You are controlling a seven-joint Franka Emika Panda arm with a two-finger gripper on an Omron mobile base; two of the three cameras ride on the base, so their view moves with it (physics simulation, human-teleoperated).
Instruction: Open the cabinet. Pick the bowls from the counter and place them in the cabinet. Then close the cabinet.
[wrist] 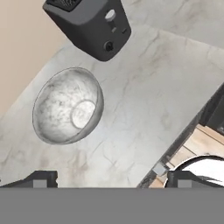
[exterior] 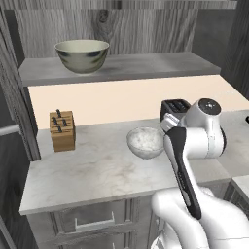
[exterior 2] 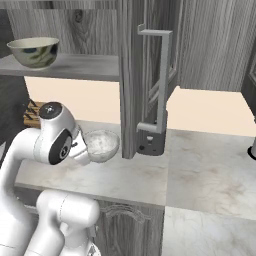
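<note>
a grey kitchen corner: the counter (exterior: 97, 170) runs under the cabinet (exterior: 121, 65), whose doors stand open, one door's bar handle (exterior 2: 161, 80) rising just right of the marbled bowl in the right base view.

nearest to me, in the hand view, my gripper (wrist: 111, 180) looks down on the slab with its fingers spread wide and nothing between them. it hangs above the counter, not over the marbled bowl (wrist: 68, 105) yet. that bowl sits upright on the counter, up and to the left of the gap between the fingertips in that view, so i judge the hand must shift that way before it drops onto the rim.

just past the marbled bowl, towards the wall, stands a dark toaster (wrist: 87, 26), near it but apart. well to the left of the marbled bowl in the left base view is a wooden knife block (exterior: 62, 130).

farthest off and above, the beige-olive bowl (exterior: 81, 55) already rests on the cabinet's shelf, left of centre. so one bowl is stowed and one remains on the counter.
</note>
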